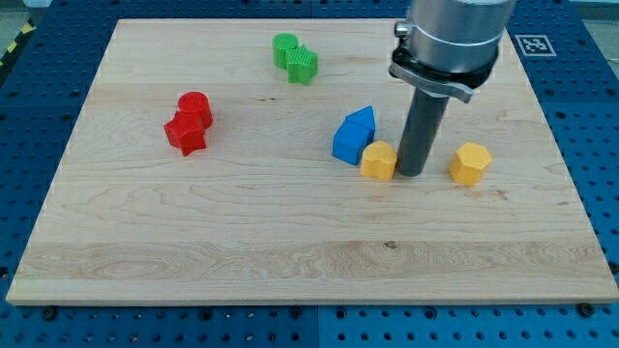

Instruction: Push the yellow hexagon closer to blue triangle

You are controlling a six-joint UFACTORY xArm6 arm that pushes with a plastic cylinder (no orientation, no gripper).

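No gripper is fitted; my tip (409, 173) rests on the desk (290, 242), touching the right side of a yellow heart (378, 160). That heart touches the blue cube (353, 135); the yellow hexagon (470, 163) lies apart, right.

Wooden board (290, 242) carries red (189, 123), green (295, 58), blue (354, 135), yellow blocks (378, 159).
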